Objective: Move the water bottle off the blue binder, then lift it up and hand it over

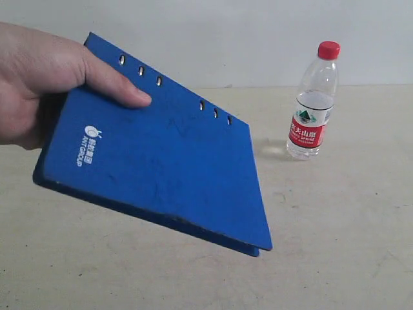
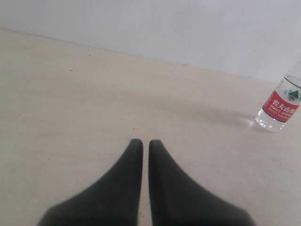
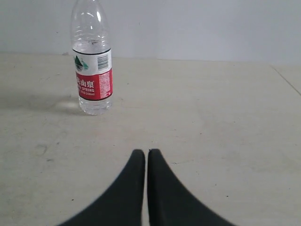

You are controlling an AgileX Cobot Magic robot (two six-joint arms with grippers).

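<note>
Small clear plastic water bottle (image 3: pixel 91 70), red cap, stands upright on the beige table (image 1: pixel 335 245): long axis vertical, ahead of the right claw (image 3: pixel 146 153) and off its centre line. Farther from the left claw (image 2: pixel 146 143), so the right arm looks nearer. Both claws pressed together, empty. Nothing stands between. Flat deep-blue binder (image 1: pixel 161 168) is held tilted in a person's hand (image 1: pixel 39 84), well apart from the bottle.

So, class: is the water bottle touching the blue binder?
Apart: the exterior view shows bare table between the water bottle and the tilted blue binder.
</note>
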